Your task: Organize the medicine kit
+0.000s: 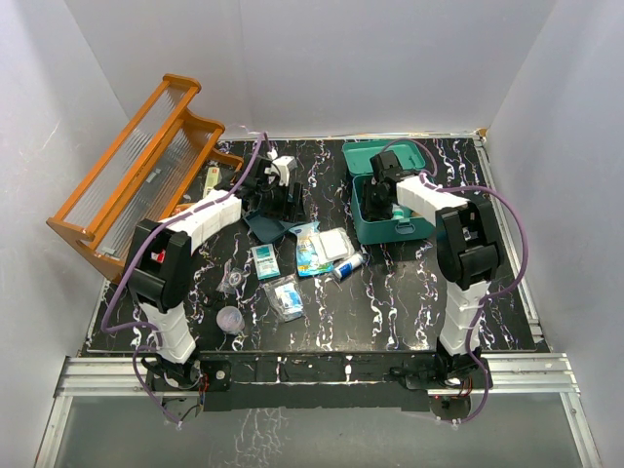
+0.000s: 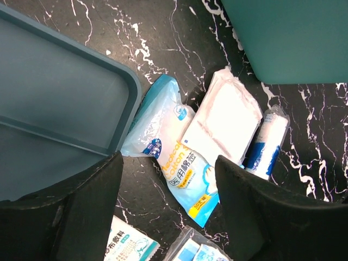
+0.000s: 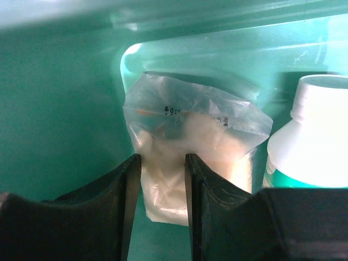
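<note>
My right gripper, fingers narrowly parted about a clear pouch (whether pinched, I cannot tell), reaches inside the medicine kit beside a white bottle: packing step. My left gripper hangs wide open, empty, over the cotton packet, likely the next pick.

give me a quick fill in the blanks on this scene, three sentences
1. In the medicine kit, a white ___ stands beside the clear bag.
2. The left gripper hangs over the cotton packet with jaws ___.
3. The wooden rack is coloured ___.
Missing: bottle; open; orange.
</note>
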